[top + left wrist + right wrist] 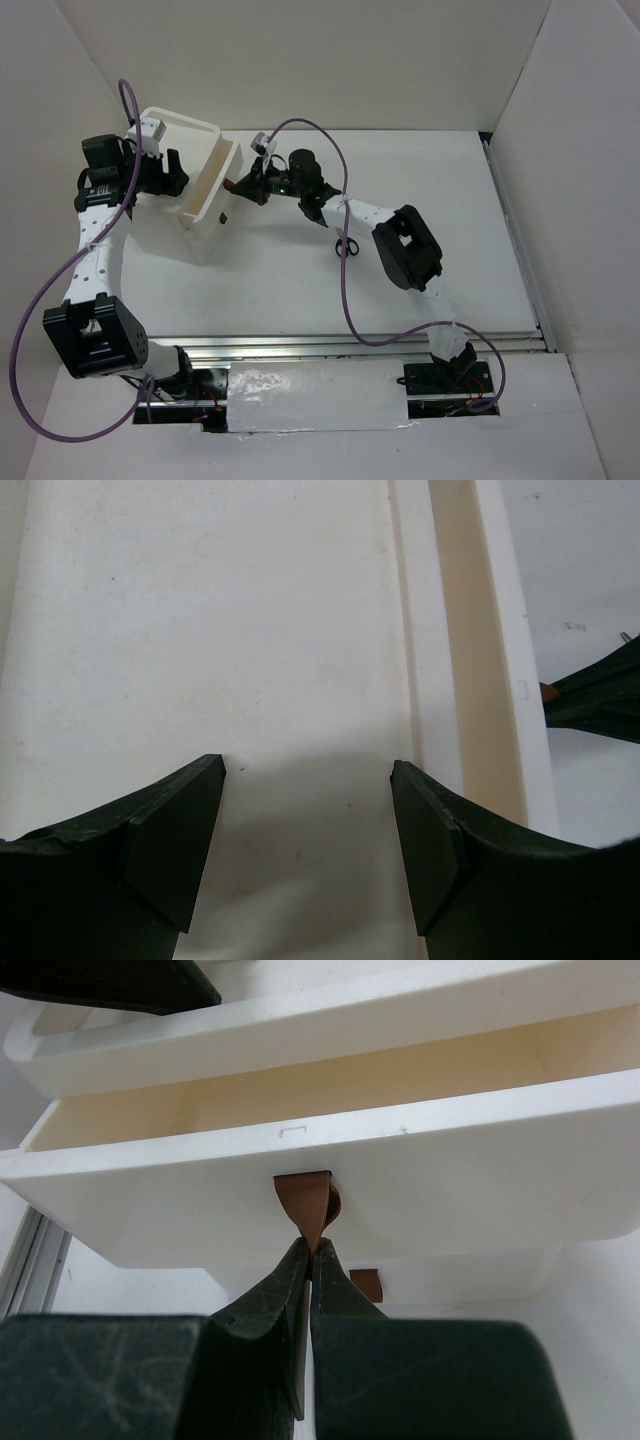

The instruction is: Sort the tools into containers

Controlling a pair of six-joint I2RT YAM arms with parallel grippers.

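The white cabinet stands at the table's left. Its top drawer is pulled partly out and looks empty inside in the right wrist view. My right gripper is shut on that drawer's red-brown handle, pinching its tip between the fingertips. A lower drawer's handle shows below. My left gripper is open and empty, over the cabinet's flat white top. Black-handled scissors lie on the table under my right arm. The screwdrivers and the tape roll are out of view.
White walls enclose the table on the left, back and right. My right forearm stretches across the middle of the table. A purple cable loops over it. My right gripper's finger also shows in the left wrist view.
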